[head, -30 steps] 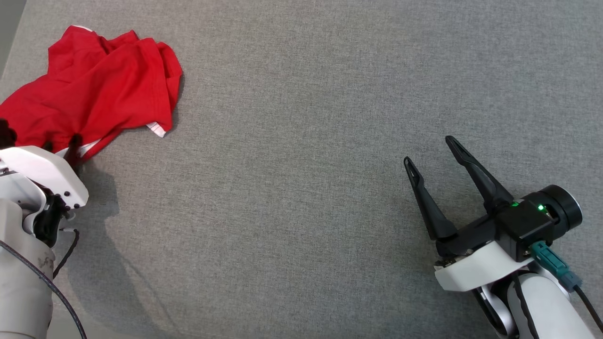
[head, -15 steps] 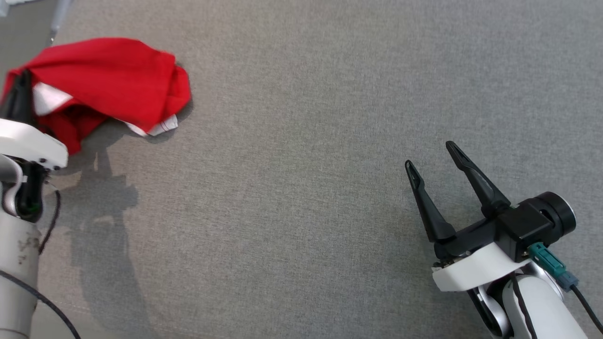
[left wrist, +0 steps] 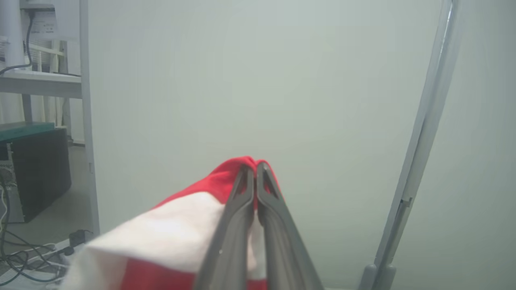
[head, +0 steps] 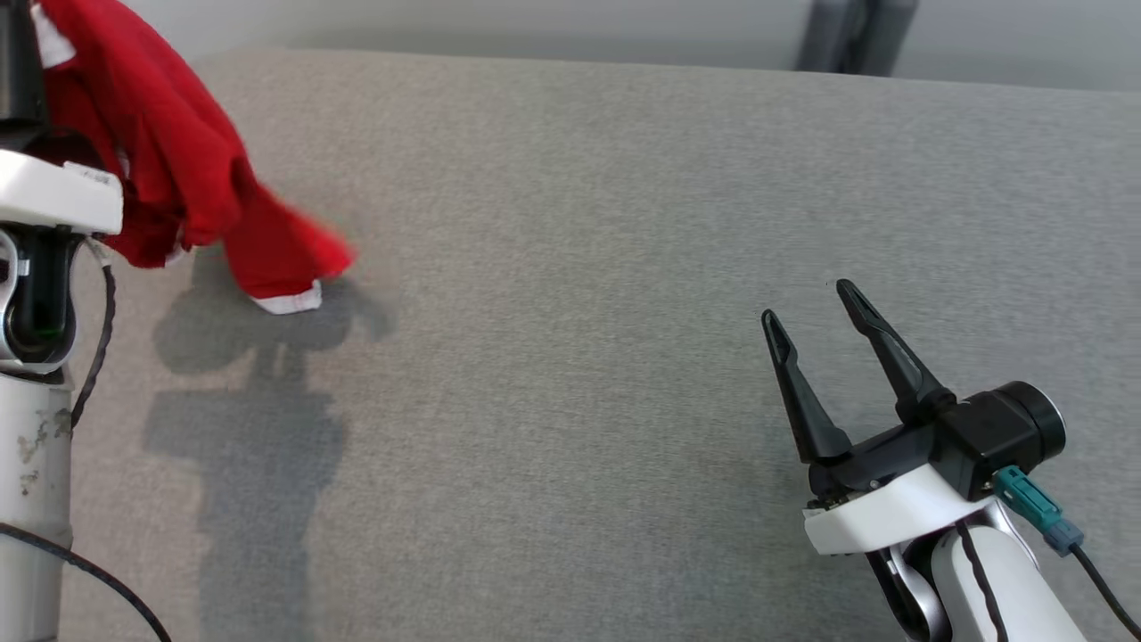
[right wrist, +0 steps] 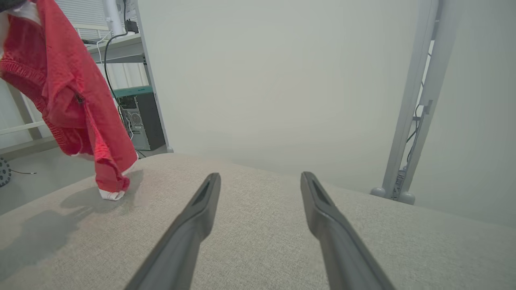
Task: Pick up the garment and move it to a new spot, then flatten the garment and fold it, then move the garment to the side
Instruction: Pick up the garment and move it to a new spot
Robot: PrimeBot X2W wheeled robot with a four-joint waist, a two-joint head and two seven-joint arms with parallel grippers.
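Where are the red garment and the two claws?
red garment (head: 178, 169): head view, its hanging middle.
left gripper (left wrist: 254, 167): left wrist view, between fingertips pinching the red garment.
right gripper (head: 805, 301): head view, between its open fingertips.

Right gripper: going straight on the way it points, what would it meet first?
Nothing nearby: the right gripper points over the grey fabric tabletop toward the pale wall; depth unclear.

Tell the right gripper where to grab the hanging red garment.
Take its white-trimmed bottom corner, coming in low from the robot's right. The garment hangs from the shut left gripper, and that corner dangles free near the table, toward the open right gripper.
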